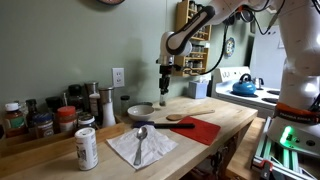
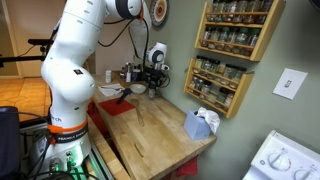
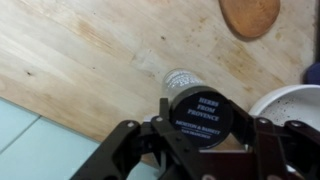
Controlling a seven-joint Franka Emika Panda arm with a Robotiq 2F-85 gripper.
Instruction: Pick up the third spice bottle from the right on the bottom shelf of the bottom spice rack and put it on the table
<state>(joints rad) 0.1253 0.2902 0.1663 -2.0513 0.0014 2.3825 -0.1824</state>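
The bottle [image 3: 207, 115] stands upright in the claw [image 3: 205, 135], black cap toward the wrist camera, fingers clenched on its sides. Its long axis runs straight down from the claw to the table [image 3: 80, 60], so the coming move is likely a plain descent. In an exterior view a gap shows beneath the bottle [image 1: 164, 86]. The wrist view shows a white bowl [image 3: 290, 100] just beside the claw.

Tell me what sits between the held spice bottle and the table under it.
Nothing. In the wrist view the hand holds the bottle over bare table. In an exterior view the bottle hangs above the wood with an open gap.
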